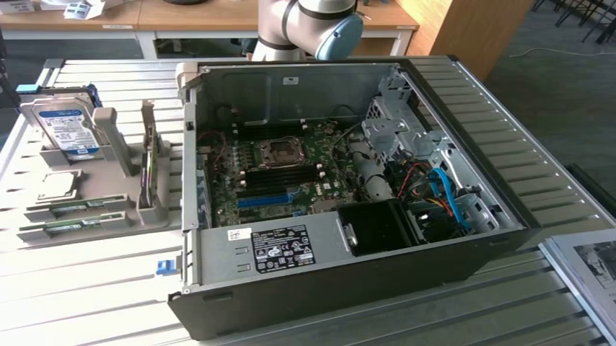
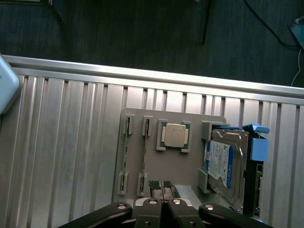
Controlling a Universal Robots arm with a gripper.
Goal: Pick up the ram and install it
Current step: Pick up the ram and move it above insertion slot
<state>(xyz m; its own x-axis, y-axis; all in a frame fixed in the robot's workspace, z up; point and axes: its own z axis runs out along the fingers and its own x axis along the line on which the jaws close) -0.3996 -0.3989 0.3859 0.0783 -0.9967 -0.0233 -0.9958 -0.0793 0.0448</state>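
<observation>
One arm (image 1: 308, 29) raised, shut pincer (image 2: 162, 189) aimed down at tray (image 2: 137, 116).

On the surface (image 1: 86, 295), the tray (image 1: 104, 193) lies along the edge at the exterior view's left, beside the computer case (image 1: 385, 277), holding the processor (image 1: 60, 186) between hard drive (image 1: 63, 131) and ram sticks (image 1: 72, 209).

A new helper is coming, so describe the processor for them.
On the exterior view's left of the open case sits a grey tray. The processor lies flat there, between the upright hard drive and the green sticks. It alone is square and silver.
</observation>
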